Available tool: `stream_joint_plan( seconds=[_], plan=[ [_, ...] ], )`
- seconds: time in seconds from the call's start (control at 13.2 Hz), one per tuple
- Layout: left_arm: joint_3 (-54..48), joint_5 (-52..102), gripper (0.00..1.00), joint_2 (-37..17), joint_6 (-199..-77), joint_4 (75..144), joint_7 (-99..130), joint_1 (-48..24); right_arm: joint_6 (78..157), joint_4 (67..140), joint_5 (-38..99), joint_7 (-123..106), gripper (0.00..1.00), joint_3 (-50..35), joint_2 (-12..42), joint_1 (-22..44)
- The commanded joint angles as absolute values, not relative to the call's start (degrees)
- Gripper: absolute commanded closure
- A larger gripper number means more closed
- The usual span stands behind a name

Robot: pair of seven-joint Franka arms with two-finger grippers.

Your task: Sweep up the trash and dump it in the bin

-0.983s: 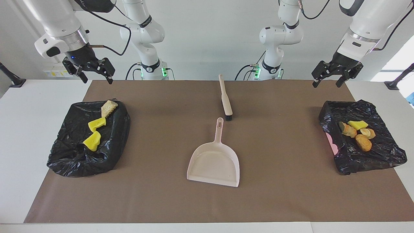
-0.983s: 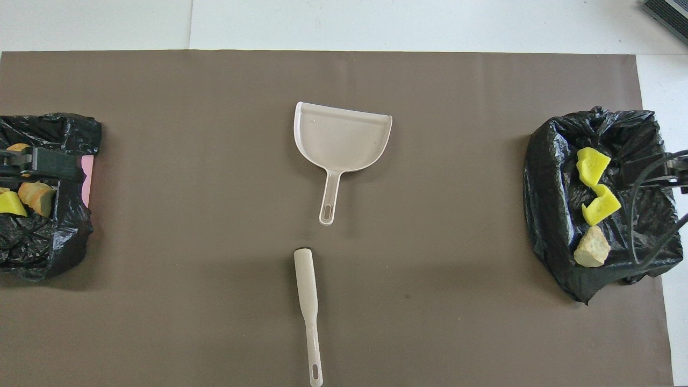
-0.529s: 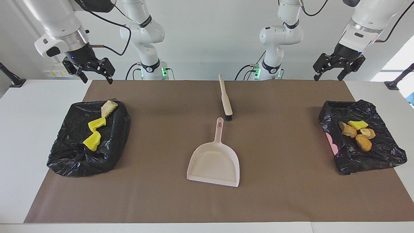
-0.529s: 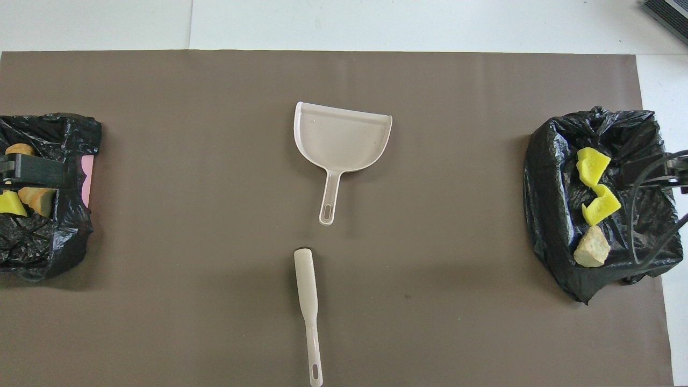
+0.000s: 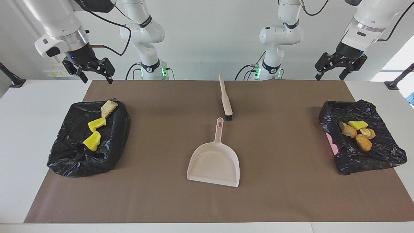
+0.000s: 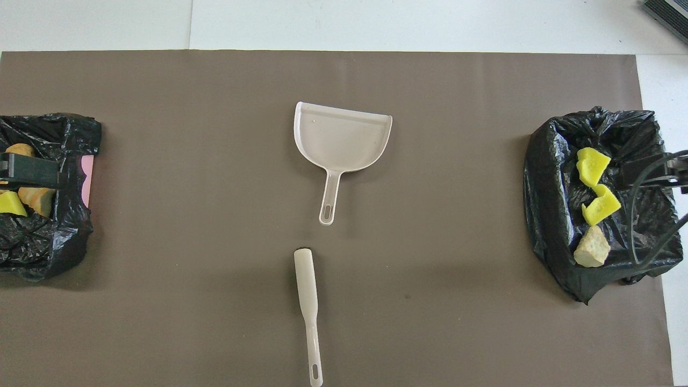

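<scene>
The trash lies in two black-bagged bins. Two yellow chunks and a tan piece sit in the bin at the right arm's end. Several yellow and brown lumps sit in the bin at the left arm's end. The pale pink dustpan rests mid-table with nothing in it, its handle toward the robots. The brush lies just nearer the robots. My right gripper and left gripper hang open and empty, high over their own bins.
A brown mat covers most of the white table. Both bins sit at the mat's ends. A pink patch of bin wall shows through the bag at the left arm's end.
My left gripper has risen and drawn back a little toward its end of the table. The right arm, trash, dustpan and brush have not moved.
</scene>
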State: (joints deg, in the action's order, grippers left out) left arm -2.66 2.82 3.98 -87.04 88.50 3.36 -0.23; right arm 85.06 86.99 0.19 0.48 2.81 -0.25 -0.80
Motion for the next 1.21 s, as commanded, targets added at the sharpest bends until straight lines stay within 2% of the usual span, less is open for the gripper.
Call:
stream_joint_plan(
  seconds=[0.0,1.13],
  plan=[
    [-2.5,2.4,0.0,4.6,-86.3,88.7,2.9,-0.2,85.9,87.6,0.1,1.4,0.0,2.5,-0.7,-0.8],
    [-2.5,0.3,0.0,5.1,-86.0,89.6,2.7,-0.4,85.7,87.6,0.1,1.5,0.0,2.5,-0.8,-0.8]
  ],
)
